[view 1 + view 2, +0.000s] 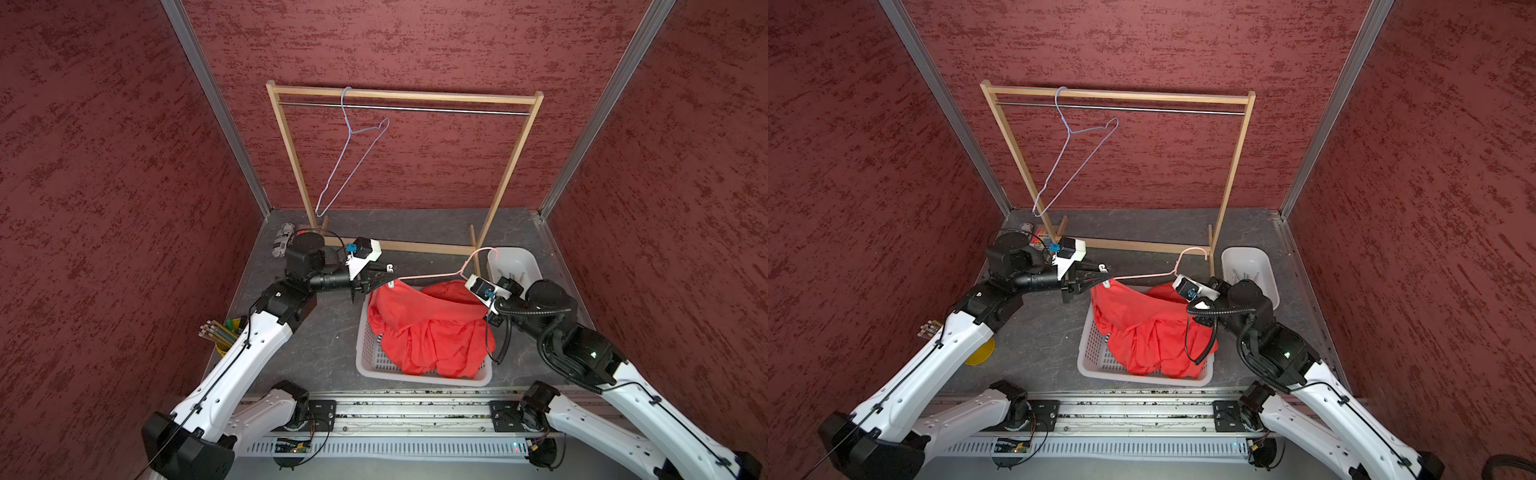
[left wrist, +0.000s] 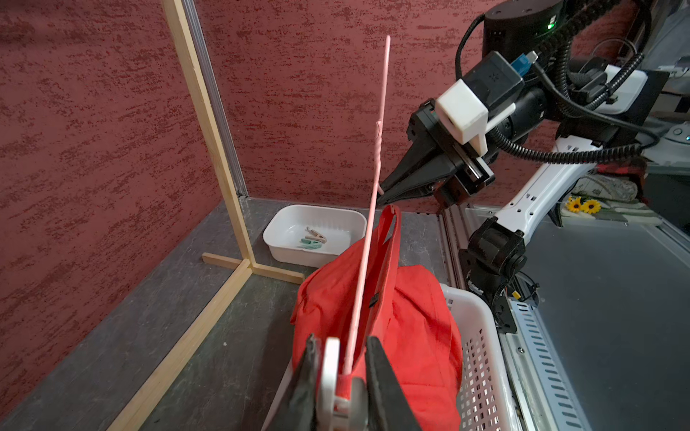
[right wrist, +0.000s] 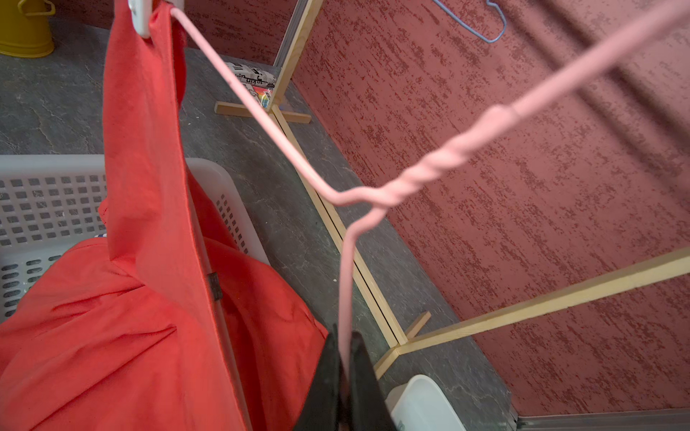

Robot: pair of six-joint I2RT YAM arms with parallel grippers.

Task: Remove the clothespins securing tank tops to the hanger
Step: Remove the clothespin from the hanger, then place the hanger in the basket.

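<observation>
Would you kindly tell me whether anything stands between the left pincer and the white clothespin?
Nothing visible does: the left pincer brackets the white clothespin at the end of the pink hanger, one finger on each side.

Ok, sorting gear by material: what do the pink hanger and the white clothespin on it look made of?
Pink hanger: probably wire under a matte pink coating, judging by its thin, twisted neck. White clothespin: likely moulded plastic, smooth, evenly white.
</observation>
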